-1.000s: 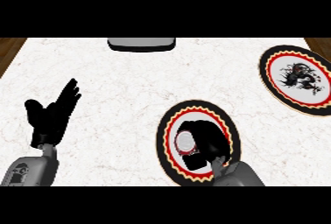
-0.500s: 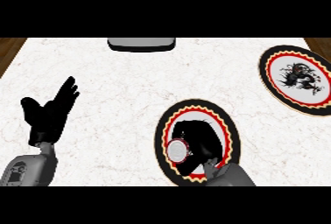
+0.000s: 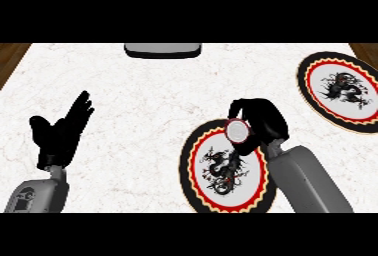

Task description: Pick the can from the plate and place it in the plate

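Where a second ago the right hand [image 3: 262,117] sat low over the middle of the near plate [image 3: 193,172], it now sits over that plate's far rim. The fingers are curled round the can [image 3: 238,131]. Only the can's pale round end shows, just on the hand's near-left side, against the thumb.

Change noted: the dragon picture on the near plate, covered by the hand half a second ago, is now in full view on the near side of the hand. Nothing else lies on that plate.

Judgement: the can appears to be off the plate and carried. Whether it is fully clear of the rim cannot be told from this angle.

The second plate [image 3: 308,85] lies beyond the hand and to its right, well apart from it. The pick looks done and the carry just begun, with the whole crossing still ahead.

The left hand [image 3: 59,135] is spread, fingers up, resting far to the left. It is unchanged across all three frames.

A grey tray [image 3: 162,50] lies at the counter's far edge.
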Robot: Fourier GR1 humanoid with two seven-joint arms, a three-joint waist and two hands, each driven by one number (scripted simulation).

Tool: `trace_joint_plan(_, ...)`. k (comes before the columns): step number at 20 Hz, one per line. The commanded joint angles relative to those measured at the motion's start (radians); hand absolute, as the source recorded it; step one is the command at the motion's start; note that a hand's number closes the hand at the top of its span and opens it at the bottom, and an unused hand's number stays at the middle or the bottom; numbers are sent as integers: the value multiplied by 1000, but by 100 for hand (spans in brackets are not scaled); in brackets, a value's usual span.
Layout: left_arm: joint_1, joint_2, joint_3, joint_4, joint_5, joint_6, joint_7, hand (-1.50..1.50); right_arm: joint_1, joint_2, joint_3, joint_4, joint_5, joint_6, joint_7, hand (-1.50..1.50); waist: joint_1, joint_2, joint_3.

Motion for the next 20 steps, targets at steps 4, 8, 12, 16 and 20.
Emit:
trace_joint_plan(4,23,-13,-16,-17,-25,21,12,0,-104,-81,-142,-112,90,-216,14,150,-11,-8,0)
trace_joint_plan(8,-6,14,15,-31,10,-10,33,0,-64,-103,-221,-103,146,-343,44,150,-7,-3,0)
trace_joint_plan(12,-38,18,34,59,-7,-10,-22,0,-96,-67,-308,-103,71,-330,99,150,-10,0,-1)
trace_joint_plan(16,52,18,20,-44,16,-50,5,0,-80,-146,-426,-61,-28,-310,21,150,-1,-3,0)
trace_joint_plan(20,-39,-11,14,8,-8,-5,23,0,-103,-228,-542,89,-109,-327,-94,150,-4,-1,0)
